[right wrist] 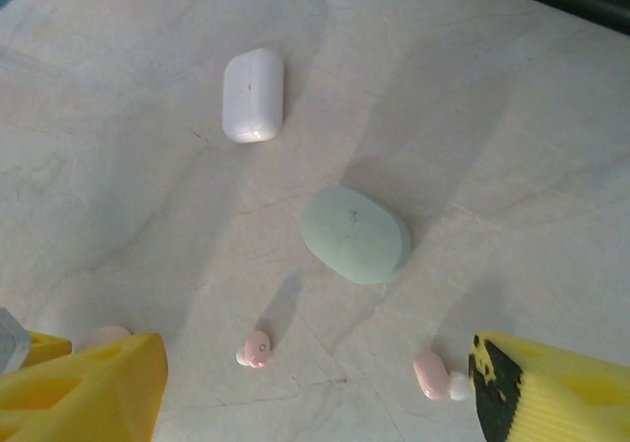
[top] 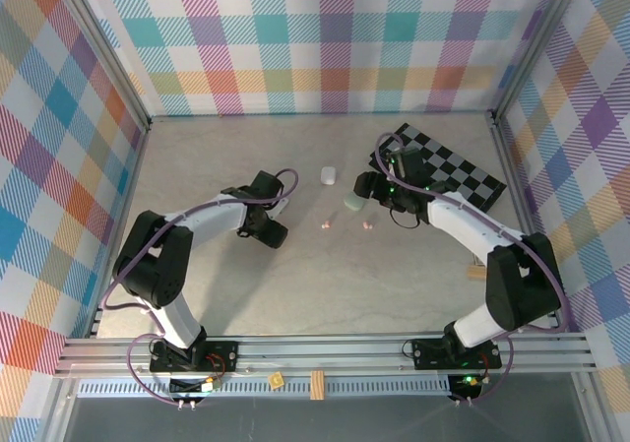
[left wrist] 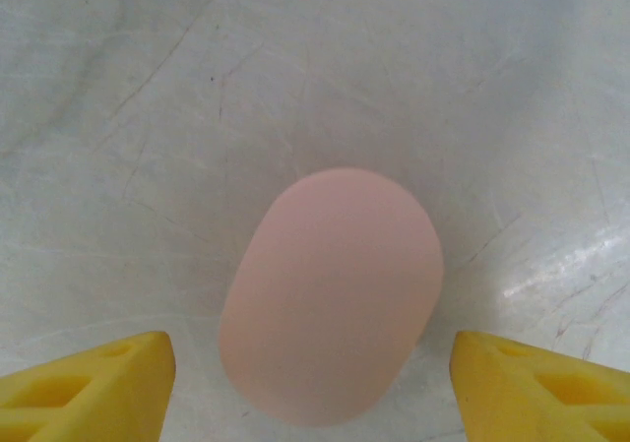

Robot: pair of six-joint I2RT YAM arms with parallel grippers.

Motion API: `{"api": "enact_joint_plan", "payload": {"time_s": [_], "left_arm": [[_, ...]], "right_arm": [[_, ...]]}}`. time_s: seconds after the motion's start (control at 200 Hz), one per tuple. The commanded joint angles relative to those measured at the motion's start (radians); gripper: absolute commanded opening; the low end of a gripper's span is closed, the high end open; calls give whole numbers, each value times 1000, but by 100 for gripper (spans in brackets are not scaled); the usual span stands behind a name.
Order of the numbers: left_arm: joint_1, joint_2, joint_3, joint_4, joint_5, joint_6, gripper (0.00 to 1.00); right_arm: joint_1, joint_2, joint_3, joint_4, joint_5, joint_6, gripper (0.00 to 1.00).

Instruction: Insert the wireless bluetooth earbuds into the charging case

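Pink earbuds (right wrist: 256, 348) are lying between the right gripper's (right wrist: 315, 388) wide-spread jaws, one just beside a fingertip. Beyond the jaws are sitting a mint case (right wrist: 355, 233) and a white case (right wrist: 253, 94). The left gripper (left wrist: 313, 353) is hovering with its jaws wide around the pink case (left wrist: 332, 294), not touching it.

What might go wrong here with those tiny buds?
1. The pink case looks shut and smooth; it may slip out when the left gripper pinches it.
2. The pink buds are tiny, and one lies right by a finger of the right gripper; a nudge may send it away.
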Motion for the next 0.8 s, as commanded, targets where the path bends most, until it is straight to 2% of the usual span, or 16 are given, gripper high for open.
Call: {"api": "enact_joint_plan", "payload": {"time_s": [0.0,0.18,0.335,0.48,0.59,0.745,0.795], "left_arm": [[12,25,30,-2,36,21,66],[12,49,43,0,52,21,57],[13,48,40,5,70,16,45],[12,12,24,17,83,10,40],[12,-68,-16,73,141,7,40],[11,-238,-135,313,368,41,39],[10,-280,-172,389,417,53,39]], "right_arm": [[-6,-32,-16,-29,18,-23,80],[-7,-39,-18,-31,5,-17,80],[-7,-54,-16,-36,-2,-18,79],[-6,-94,-23,-40,-61,-14,79],[-6,-133,-27,-45,-174,-23,79],[-6,-146,-22,-44,-435,-20,78],[-5,-150,-25,-39,-477,-5,78]]}}
